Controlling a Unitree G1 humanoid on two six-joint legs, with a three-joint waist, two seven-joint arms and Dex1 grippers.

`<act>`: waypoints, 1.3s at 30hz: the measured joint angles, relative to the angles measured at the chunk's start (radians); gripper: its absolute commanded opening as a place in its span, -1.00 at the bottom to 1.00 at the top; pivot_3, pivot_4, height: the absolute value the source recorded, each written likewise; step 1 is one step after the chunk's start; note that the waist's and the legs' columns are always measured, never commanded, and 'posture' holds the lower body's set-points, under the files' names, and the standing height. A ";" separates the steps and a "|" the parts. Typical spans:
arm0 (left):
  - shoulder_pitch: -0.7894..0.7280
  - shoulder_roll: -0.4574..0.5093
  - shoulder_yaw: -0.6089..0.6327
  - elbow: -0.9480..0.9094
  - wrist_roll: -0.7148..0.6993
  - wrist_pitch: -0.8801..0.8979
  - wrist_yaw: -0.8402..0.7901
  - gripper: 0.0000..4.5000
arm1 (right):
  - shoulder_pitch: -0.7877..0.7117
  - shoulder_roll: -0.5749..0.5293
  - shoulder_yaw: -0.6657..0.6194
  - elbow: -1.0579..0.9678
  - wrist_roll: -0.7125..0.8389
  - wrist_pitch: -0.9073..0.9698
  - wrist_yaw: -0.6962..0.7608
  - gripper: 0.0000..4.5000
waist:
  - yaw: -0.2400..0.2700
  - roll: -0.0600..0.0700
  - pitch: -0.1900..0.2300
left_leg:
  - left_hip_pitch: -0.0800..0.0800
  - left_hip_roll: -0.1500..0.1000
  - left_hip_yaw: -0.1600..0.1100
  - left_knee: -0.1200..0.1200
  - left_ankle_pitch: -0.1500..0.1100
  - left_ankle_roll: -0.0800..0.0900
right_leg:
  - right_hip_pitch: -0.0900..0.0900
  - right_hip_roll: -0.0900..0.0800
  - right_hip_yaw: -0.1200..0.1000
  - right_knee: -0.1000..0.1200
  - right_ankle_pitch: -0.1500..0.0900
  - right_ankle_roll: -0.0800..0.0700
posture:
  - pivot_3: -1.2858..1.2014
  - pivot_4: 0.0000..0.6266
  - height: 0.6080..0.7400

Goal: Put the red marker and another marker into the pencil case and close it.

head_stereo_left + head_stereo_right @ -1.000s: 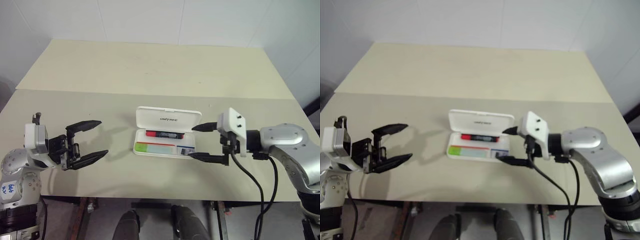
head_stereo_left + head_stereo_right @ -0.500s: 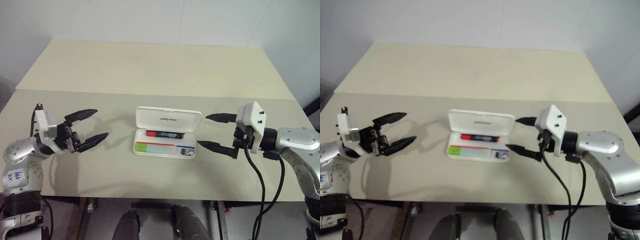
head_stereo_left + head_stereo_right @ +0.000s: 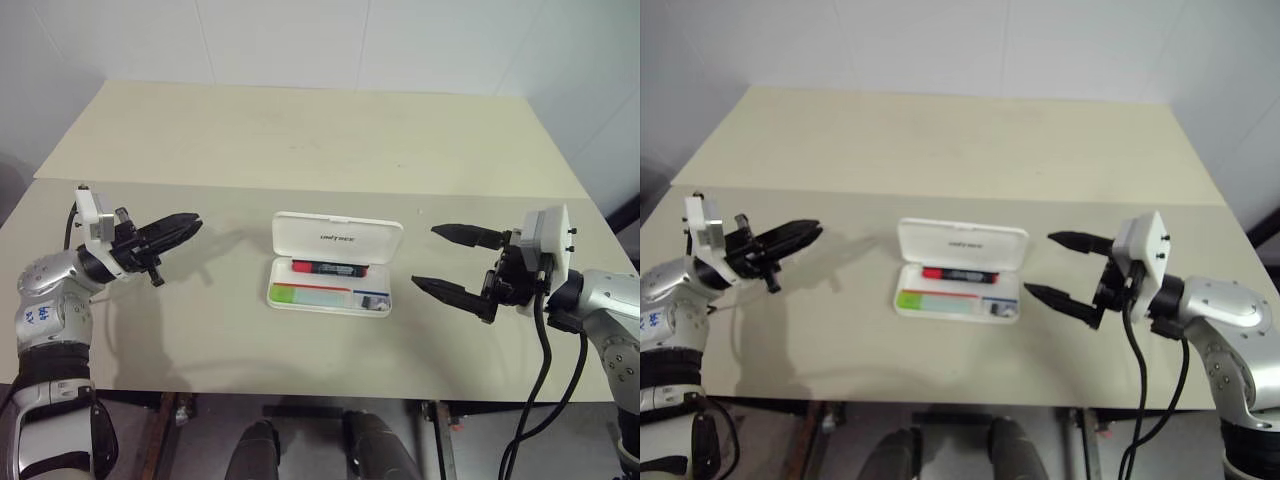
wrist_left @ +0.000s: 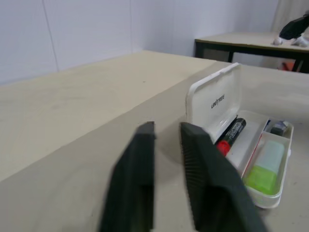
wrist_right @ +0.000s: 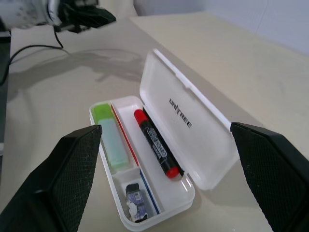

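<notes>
On the pale desk (image 3: 300,130) the white pencil case (image 3: 336,262) sits open in the middle, with the red marker (image 3: 328,268) and the green marker (image 3: 308,295) lying inside. The left end effector (image 3: 176,230), fingers pressed together, waits to its left, and the right end effector (image 3: 448,262), fingers spread wide, waits to its right. Only closing seems left: one should push the raised lid down toward the near side until it shuts.

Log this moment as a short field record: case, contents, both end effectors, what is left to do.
case: pencil case, lid open and standing up, on the table
contents: red marker in the compartment nearest the lid; another marker in the front compartment; small grey item in the end pocket
left end effector: shut, empty, apart from the case
right end effector: open, empty, beside the case
remaining: close the lid
</notes>
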 measured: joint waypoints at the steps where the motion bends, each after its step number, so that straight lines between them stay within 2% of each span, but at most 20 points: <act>1: -0.043 0.001 -0.011 0.062 0.015 -0.009 -0.016 -0.98 | 0.003 0.001 0.000 0.002 0.000 -0.008 0.000 1.00 | 0.000 0.000 0.000 | 0.000 0.000 0.000 0.001 0.000 0.000 | 0.000 0.000 0.000 0.001 0.000 0.000 | 0.03 -0.52 1.00; 8: -0.274 -0.002 -0.094 0.404 0.140 -0.147 -0.096 -0.98 | 0.005 0.007 -0.001 0.013 0.005 -0.035 -0.010 1.00 | 0.001 0.000 0.000 | 0.000 -0.001 0.000 0.002 0.001 0.001 | 0.000 0.001 0.000 0.003 0.000 0.000 | 0.03 -0.52 1.00; 16: -0.445 -0.073 -0.210 0.689 0.348 -0.368 -0.037 -0.98 | 0.061 0.029 -0.075 0.012 0.089 -0.065 -0.014 1.00 | 0.012 0.000 0.000 | -0.001 -0.001 -0.001 0.002 0.001 0.001 | 0.000 0.001 0.000 0.002 0.000 0.001 | 0.03 -0.52 1.00; 21: -0.517 -0.140 -0.227 0.757 0.418 -0.429 0.044 -0.98 | 0.110 0.028 -0.115 0.011 0.151 -0.066 0.011 1.00 | 0.024 0.000 0.000 | -0.001 -0.001 -0.001 0.004 0.001 0.001 | 0.000 0.001 0.001 0.003 0.001 0.002 | 0.03 -0.52 1.00; 25: -0.566 -0.175 -0.216 0.781 0.427 -0.441 0.033 -0.98 | 0.176 -0.016 -0.127 0.015 0.159 -0.078 0.093 1.00 | 0.025 0.000 0.000 | -0.002 -0.001 -0.001 0.005 0.001 0.001 | 0.000 0.001 0.001 0.003 0.001 0.003 | 0.03 -0.52 1.00; 30: -0.608 -0.224 -0.186 0.788 0.427 -0.431 0.011 -0.98 | 0.169 -0.032 -0.132 0.032 0.137 -0.106 0.103 1.00 | 0.022 0.000 0.000 | -0.002 -0.001 -0.001 0.009 0.001 0.001 | 0.001 0.001 0.001 0.005 0.002 0.004 | 0.03 -0.52 1.00; 39: -0.613 -0.267 -0.185 0.808 0.433 -0.391 -0.167 -0.98 | 0.168 -0.032 -0.128 0.016 0.119 -0.108 0.064 1.00 | 0.023 0.000 0.000 | -0.002 -0.002 0.000 0.012 0.001 0.001 | 0.001 0.002 0.002 0.008 0.002 0.004 | 0.03 -0.52 1.00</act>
